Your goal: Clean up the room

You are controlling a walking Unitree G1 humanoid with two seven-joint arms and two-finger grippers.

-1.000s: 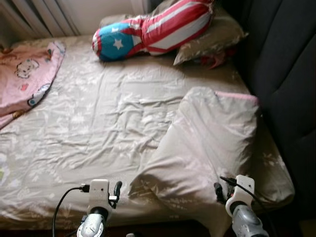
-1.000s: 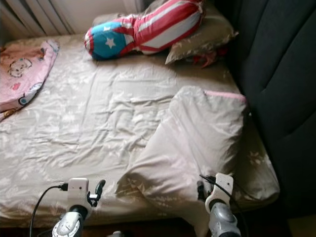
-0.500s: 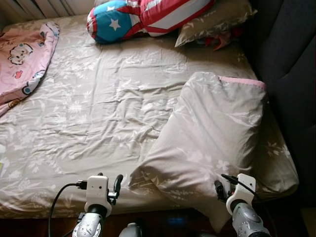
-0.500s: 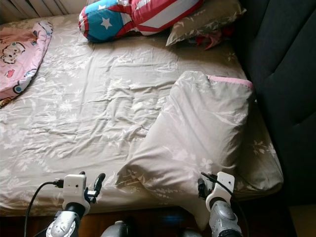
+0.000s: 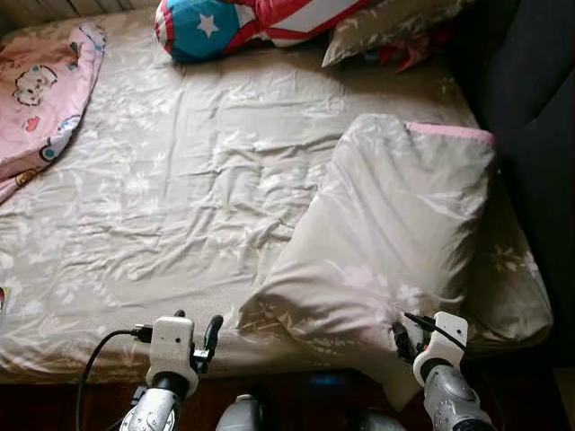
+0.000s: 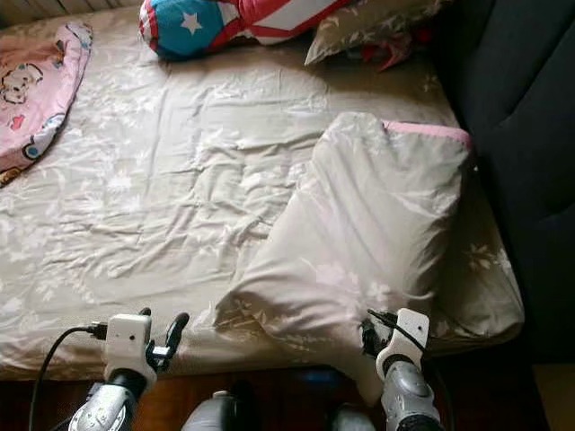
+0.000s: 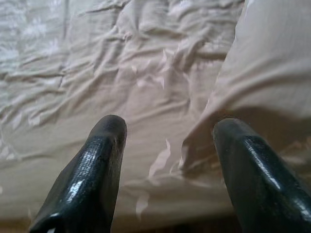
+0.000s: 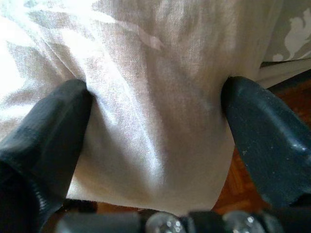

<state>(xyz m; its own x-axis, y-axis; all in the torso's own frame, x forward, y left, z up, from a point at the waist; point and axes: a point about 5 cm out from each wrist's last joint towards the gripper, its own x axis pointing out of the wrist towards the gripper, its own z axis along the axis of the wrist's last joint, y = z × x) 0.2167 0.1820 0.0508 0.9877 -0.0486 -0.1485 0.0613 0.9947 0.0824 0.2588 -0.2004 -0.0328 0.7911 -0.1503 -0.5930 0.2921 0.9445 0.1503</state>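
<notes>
Nearest, the right hand (image 8: 155,126) has its fingers spread on either side of the hanging corner of the quilt (image 5: 395,233), the cloth bulging between them but not yet pinched. That corner droops over the near edge of the bed (image 5: 180,180) toward the wooden floor (image 8: 238,189). The left hand (image 7: 167,145) is also spread and holds nothing, hovering at the bed's near edge just beside the quilt's lower left fold.

The quilt lies folded in a rough wedge on the bed's right side, a pink trim showing at its far end beside the dark headboard (image 5: 539,108). It looks soft, limp and light but bulky; it will sag and slide rather than keep its shape, so a grip on one layer may slip. The hanging corner and the thick near hem seem the best places to take hold, one hand on each.

Farther off, a pink blanket (image 5: 45,90) lies at the left edge, and a striped star cushion (image 5: 234,18) rests against a pillow (image 5: 395,22) at the far end.
</notes>
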